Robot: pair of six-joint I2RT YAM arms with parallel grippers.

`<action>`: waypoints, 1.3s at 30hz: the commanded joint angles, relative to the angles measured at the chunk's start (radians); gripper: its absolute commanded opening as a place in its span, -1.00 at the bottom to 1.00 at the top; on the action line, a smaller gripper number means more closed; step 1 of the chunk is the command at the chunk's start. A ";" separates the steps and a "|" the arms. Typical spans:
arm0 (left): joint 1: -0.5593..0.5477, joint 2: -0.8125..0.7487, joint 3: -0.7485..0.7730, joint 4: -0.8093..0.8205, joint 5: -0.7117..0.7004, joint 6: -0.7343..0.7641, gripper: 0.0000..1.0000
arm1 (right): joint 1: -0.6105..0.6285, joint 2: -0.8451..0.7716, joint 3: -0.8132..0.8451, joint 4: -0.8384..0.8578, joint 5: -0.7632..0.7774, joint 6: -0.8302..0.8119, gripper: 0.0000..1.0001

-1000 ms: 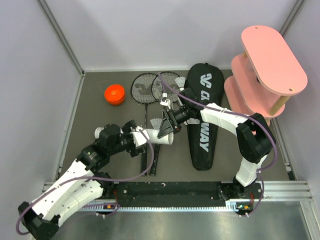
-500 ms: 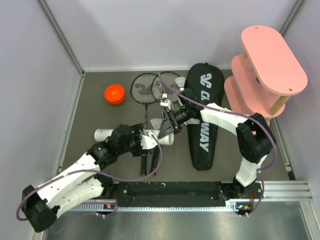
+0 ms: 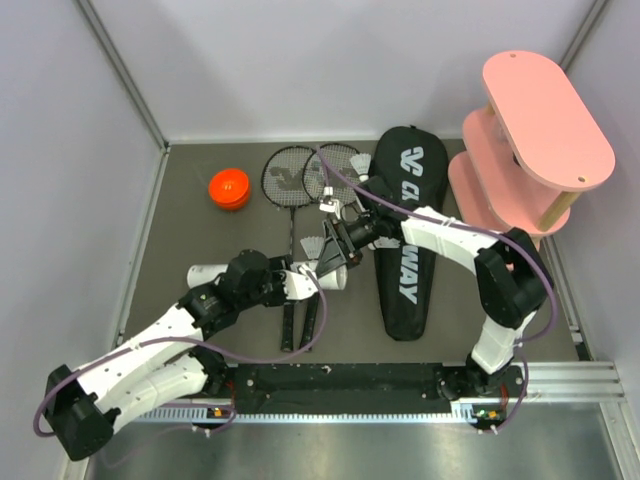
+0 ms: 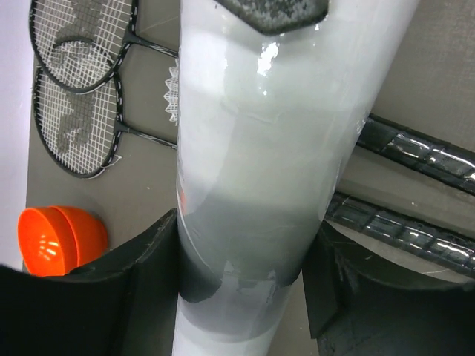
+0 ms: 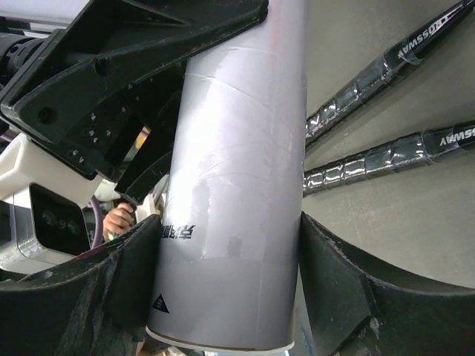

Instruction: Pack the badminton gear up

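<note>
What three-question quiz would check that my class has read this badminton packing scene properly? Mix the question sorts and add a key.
1. True or false: the orange bowls are fitted on the white tube.
2. Choose one. Of the left gripper and the right gripper, which is closed on the tube? A: the left only. B: the right only. C: both.
3. Fill the gap. In the top view, the black bag lies flat to the ___ of the rackets.

Key: 1 false, the stacked bowls lie apart on the table; 2 C; 3 right.
</note>
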 commanded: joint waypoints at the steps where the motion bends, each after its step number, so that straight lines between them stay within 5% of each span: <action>1: -0.003 -0.073 -0.011 0.116 -0.001 -0.035 0.04 | 0.016 -0.079 0.042 0.044 -0.020 -0.009 0.36; 7: -0.003 -0.078 -0.015 0.122 -0.005 -0.043 -0.28 | 0.017 -0.095 0.040 0.044 0.037 0.000 0.50; 18: -0.003 -0.127 -0.014 0.149 0.013 -0.110 -0.58 | -0.048 -0.253 0.031 0.055 0.233 0.072 0.98; 31: -0.003 -0.161 0.043 0.106 -0.016 -0.270 -0.95 | -0.081 -0.420 -0.037 0.053 0.357 0.020 0.98; 39: -0.003 -0.207 0.035 0.154 -0.018 -0.423 -1.00 | 0.051 -0.463 0.009 -0.026 0.566 -0.112 0.84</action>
